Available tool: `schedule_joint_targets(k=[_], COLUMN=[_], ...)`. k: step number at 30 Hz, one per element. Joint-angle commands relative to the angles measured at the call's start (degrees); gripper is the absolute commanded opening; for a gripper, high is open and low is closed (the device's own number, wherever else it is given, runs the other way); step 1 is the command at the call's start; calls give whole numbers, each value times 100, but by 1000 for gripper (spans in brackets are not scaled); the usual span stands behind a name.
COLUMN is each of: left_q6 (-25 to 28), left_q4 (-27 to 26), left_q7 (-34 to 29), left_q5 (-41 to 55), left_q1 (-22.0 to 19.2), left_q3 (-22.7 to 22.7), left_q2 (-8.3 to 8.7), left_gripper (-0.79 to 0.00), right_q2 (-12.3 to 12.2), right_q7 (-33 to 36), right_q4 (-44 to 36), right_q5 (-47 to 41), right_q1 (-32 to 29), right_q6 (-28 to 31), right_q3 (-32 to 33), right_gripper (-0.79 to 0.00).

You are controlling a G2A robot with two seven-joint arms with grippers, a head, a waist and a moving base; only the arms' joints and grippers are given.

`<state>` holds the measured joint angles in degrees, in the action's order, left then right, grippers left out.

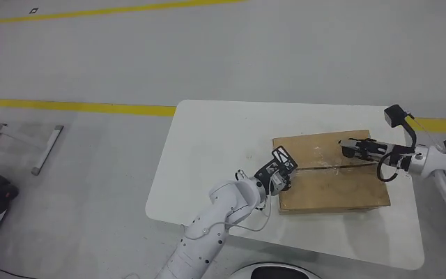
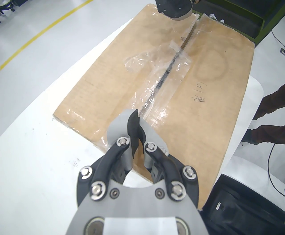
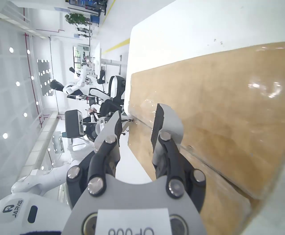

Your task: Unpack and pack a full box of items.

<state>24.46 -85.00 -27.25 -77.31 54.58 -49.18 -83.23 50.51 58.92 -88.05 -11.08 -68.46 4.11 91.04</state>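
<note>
A closed cardboard box (image 1: 327,174) lies on the right half of the white table (image 1: 209,153). Its two top flaps meet at a seam (image 2: 169,66) covered with crumpled, partly torn clear tape (image 2: 142,60). My left gripper (image 1: 282,174) (image 2: 136,115) is shut, its tips at the near end of the seam on the box's left edge. My right gripper (image 1: 347,148) (image 3: 138,122) is open just above the box top near the seam's other end, with nothing between its fingers. It also shows in the left wrist view as the far gripper (image 2: 173,9).
The box (image 3: 211,100) sits close to the table's right edge. Bare white tabletop (image 2: 55,144) stretches to the left of and behind it. A dark green frame (image 2: 245,20) stands past the table's right end.
</note>
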Motion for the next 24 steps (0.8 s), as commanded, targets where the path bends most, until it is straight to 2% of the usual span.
schedule_joint_targets(k=[1,6,15,19,24], left_q6=[-1,-31,-28,-29,-28], left_q4=[-3,-17,-10,15,31], left_q7=[-3,10,16,18,34], left_q5=[3,-2,-22,-10,1], left_q1=[6,5,-7,-22,-32], left_q3=[0,3,-17,-26,-41], left_q2=[0,-4,-2,-4,-5], left_gripper=[-785,-785,-785,-785,-785], right_q2=[29,111,235,241,192], right_q7=[-111,-405,-483,-441,-360], right_q4=[-34,42,400,528,638], right_q5=[87,454,966,1246,1437], right_q1=[123,515,1069,1165,1107], right_q6=[-28,-113,-130,-188,-188], right_q3=[-252,-870,-1685,-1803,-1654], right_gripper=[-785,-785,-785,-785,-785])
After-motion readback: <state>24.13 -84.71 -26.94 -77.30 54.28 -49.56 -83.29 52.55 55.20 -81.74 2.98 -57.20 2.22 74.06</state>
